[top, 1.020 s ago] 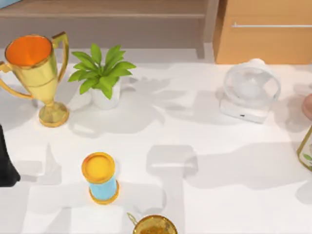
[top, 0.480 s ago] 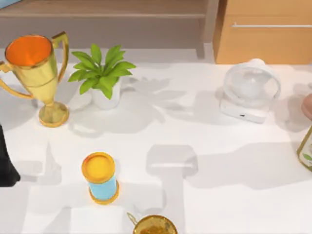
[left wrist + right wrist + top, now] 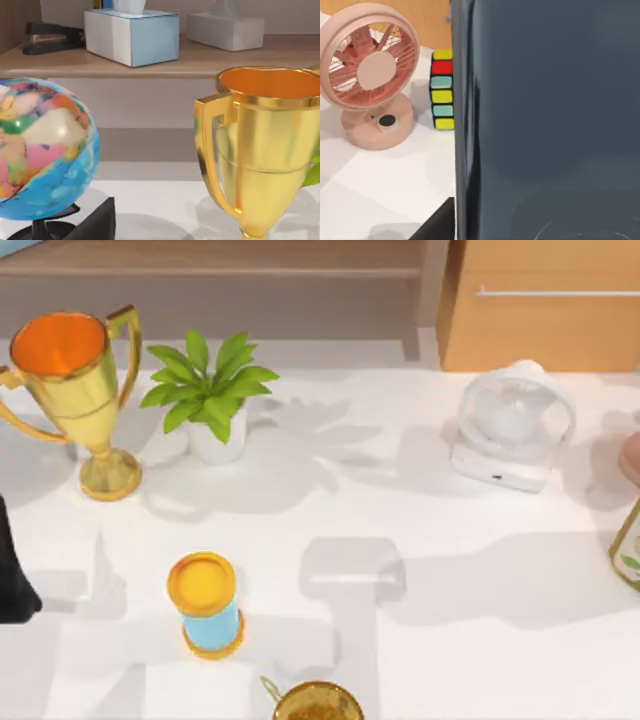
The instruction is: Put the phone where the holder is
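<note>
Item: flat dark grey glossy phone (image 3: 550,120), count one. It stands on edge, hard up in front of your right arm's jaws, probably so it can be carried upright. Whether those jaws are clenched on it cannot be told.

Beyond the phone from those jaws:
- round pink plastic fan (image 3: 370,75), one
- multicoloured puzzle cube (image 3: 442,90), one

Your left arm (image 3: 12,585) sits at the surface (image 3: 450,660) edge, apparently idle. Its jaws' state cannot be told.

Ahead of the left jaws:
- shiny gold two-handled trophy (image 3: 265,150), one
- painted globe on a black stand (image 3: 40,150), one

Farther off, well apart from both:
- white round fan (image 3: 512,425), one
- green potted plant (image 3: 208,390), one
- blue cylinder with yellow caps (image 3: 207,605), one

You cannot pick out a holder with certainty, so the phone's destination is unconfirmed.
</note>
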Controlling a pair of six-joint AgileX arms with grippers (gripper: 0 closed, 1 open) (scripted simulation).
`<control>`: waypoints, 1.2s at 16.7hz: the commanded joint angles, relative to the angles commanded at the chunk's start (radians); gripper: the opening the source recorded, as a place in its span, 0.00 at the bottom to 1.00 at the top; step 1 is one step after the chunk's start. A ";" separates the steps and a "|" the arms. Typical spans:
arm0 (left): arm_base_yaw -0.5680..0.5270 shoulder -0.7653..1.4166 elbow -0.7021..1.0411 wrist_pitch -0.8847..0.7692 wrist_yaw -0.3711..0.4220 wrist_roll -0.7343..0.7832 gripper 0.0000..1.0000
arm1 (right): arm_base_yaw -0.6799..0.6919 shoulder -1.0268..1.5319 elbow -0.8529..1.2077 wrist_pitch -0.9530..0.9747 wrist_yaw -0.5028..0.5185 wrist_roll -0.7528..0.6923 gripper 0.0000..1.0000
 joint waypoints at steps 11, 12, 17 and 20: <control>0.000 0.000 0.000 0.000 0.000 0.000 1.00 | 0.101 -0.052 -0.128 0.311 0.046 0.234 0.00; 0.000 0.000 0.000 0.000 0.000 0.000 1.00 | 0.110 -0.042 -0.137 0.335 0.031 0.248 0.00; 0.000 0.000 0.000 0.000 0.000 0.000 1.00 | 0.118 -0.029 -0.145 0.358 0.012 0.261 0.00; 0.000 0.000 0.000 0.000 0.000 0.000 1.00 | 0.118 -0.029 -0.145 0.358 0.012 0.261 0.15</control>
